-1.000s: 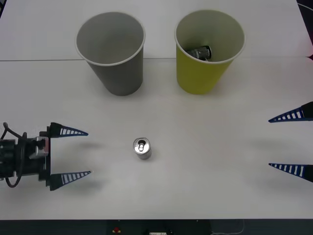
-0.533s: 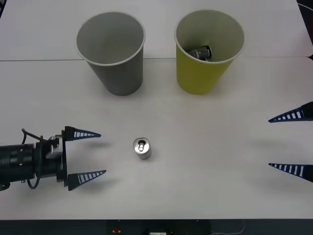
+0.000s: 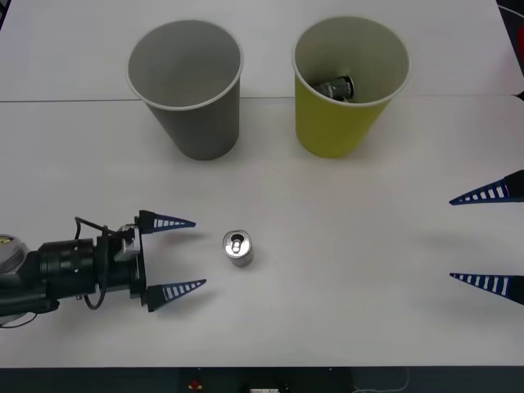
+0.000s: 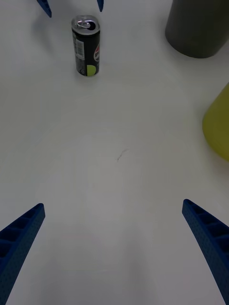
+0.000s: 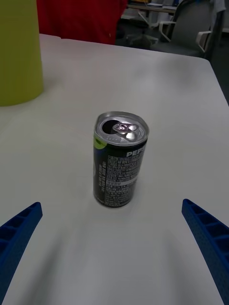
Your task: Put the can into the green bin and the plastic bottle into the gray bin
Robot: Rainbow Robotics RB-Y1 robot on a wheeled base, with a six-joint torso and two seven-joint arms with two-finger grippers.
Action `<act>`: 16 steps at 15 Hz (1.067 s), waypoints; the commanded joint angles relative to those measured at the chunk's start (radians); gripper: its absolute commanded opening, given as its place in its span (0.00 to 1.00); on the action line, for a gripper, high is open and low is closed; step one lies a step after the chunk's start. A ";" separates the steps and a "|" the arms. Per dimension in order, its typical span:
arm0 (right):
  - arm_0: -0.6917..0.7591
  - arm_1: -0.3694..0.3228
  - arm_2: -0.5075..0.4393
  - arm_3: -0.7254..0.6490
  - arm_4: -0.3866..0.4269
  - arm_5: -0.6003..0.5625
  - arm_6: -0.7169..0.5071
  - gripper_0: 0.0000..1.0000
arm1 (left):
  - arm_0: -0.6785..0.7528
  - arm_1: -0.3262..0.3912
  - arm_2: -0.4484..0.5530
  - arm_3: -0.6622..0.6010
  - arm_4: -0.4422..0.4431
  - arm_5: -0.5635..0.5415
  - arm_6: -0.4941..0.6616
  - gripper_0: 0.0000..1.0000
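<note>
White table (image 3: 327, 246); right claw (image 3: 488, 237) body cropped

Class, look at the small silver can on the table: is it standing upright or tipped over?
Upright. The small silver metal drink can stands on its base on the white table, pull-tab top facing up.

Front view looks down and forward from above the arms over the whole white bench (image 3: 344, 270), far off. Left wrist view sits low and close, facing the can (image 5: 119, 159) across the bench. Right wrist view sits higher and farther back, facing the same can (image 4: 86, 45). All three share the can; the front view also takes in both bins.
</note>
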 commanded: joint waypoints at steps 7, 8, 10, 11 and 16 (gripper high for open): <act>0.000 0.000 0.000 0.000 0.000 0.000 0.000 1.00 | -0.073 -0.099 -0.113 0.005 0.000 0.158 -0.034 1.00; 0.000 0.000 0.000 0.000 0.000 0.000 0.000 1.00 | -0.079 -0.106 -0.124 0.005 0.000 0.172 -0.036 1.00; 0.000 0.000 0.000 0.000 0.000 0.000 0.000 1.00 | -0.093 -0.129 -0.143 0.008 0.000 0.194 -0.037 1.00; 0.000 0.000 0.000 0.000 0.000 0.000 0.000 1.00 | -0.096 -0.135 -0.148 0.008 0.000 0.201 -0.037 1.00; 0.000 0.000 0.000 0.000 0.000 0.000 0.000 1.00 | -0.100 -0.146 -0.153 0.008 -0.008 0.218 -0.037 1.00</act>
